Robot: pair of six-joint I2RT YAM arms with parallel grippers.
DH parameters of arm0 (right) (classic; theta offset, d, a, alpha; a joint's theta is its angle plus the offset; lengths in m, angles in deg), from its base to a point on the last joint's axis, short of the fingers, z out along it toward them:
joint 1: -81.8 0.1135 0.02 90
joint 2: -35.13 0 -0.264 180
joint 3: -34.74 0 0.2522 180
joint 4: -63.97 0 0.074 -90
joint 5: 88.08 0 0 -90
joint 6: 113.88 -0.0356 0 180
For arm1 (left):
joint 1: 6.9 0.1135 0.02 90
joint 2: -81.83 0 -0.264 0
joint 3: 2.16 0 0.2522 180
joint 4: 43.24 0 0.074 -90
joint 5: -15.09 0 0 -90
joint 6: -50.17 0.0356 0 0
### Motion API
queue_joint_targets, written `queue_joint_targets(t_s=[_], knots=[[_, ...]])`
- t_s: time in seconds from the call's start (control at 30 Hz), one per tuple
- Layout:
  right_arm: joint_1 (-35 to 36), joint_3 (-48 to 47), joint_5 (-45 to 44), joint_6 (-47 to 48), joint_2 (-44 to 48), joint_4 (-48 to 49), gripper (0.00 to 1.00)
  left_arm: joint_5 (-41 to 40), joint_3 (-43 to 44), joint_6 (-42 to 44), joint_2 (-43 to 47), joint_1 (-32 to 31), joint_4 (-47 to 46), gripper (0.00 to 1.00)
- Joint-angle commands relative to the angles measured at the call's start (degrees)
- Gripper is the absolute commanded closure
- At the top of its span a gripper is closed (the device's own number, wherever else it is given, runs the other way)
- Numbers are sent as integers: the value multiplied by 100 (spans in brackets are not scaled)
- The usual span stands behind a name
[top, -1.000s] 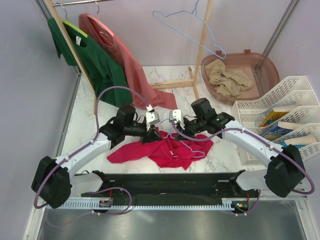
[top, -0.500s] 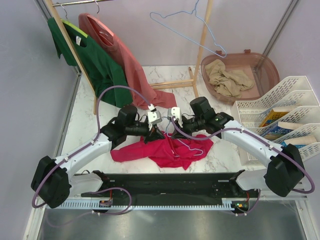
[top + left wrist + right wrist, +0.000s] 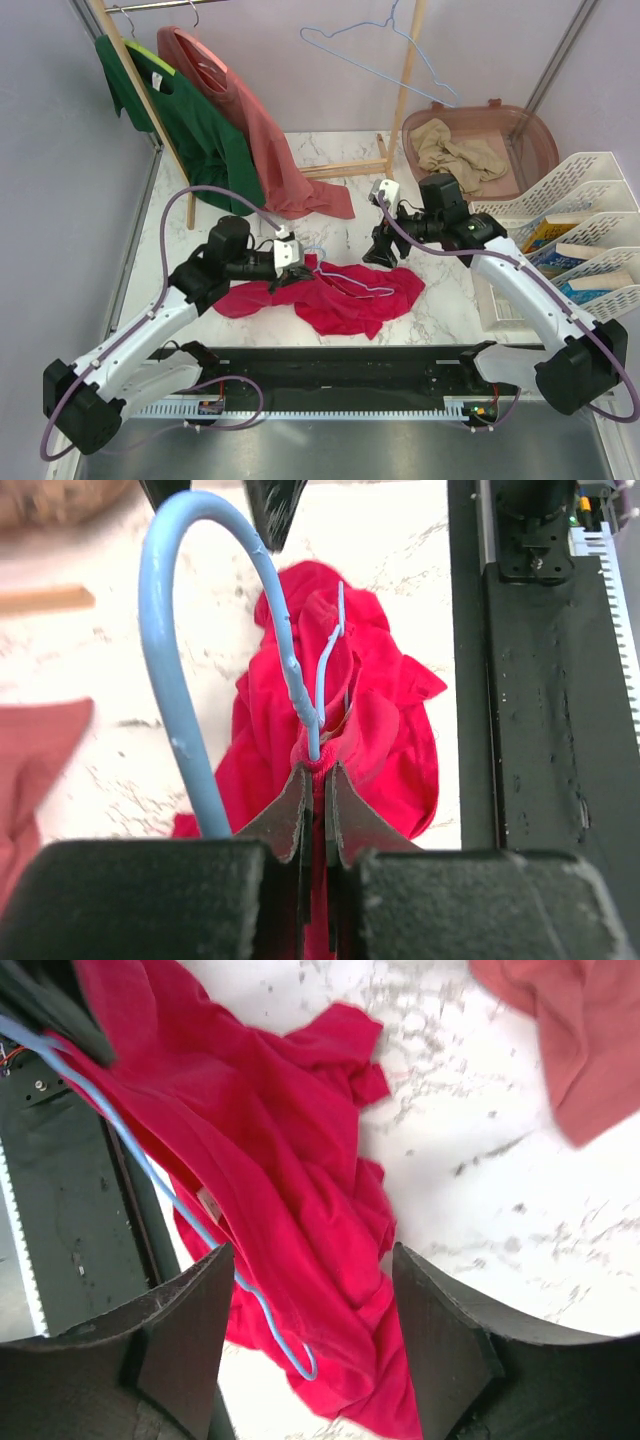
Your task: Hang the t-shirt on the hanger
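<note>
Hanger (image 3: 165, 680) lies on t-shirt (image 3: 345, 302) pinched by left tool (image 3: 318, 772).

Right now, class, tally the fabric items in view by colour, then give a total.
Crimson-red cotton t-shirt: 1
Salmon-pink hanging shirt: 1
Dark green hanging shirt: 1
Tan crumpled cloth: 1
Total: 4

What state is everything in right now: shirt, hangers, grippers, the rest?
t-shirt, crumpled on the table.
left gripper, shut on t-shirt fabric.
right gripper, open, empty, above the t-shirt.
hanger, lying across the t-shirt, neck at the left gripper's pinch.
spare hanger, bare, hanging on the rack.
green shirt, hung on the rack.
pink shirt, hung, hem on the table.
beige cloth, crumpled in the basket.
</note>
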Motion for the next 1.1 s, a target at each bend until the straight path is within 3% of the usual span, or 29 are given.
queue_joint_targets(t_s=[0.0,0.27,0.53,1.07], knots=[[-109,-25,-75,-205,21,-748,32,819,-24,1180,417,7,128,98],[-127,-7,610,514,-163,-1258,45,1208,248,1840,374,-11,444,98],[224,405,769,675,-471,-1049,49,1270,309,1937,374,-72,471,98],[672,1214,-453,675,-480,-143,48,1156,415,1648,295,-99,401,98]])
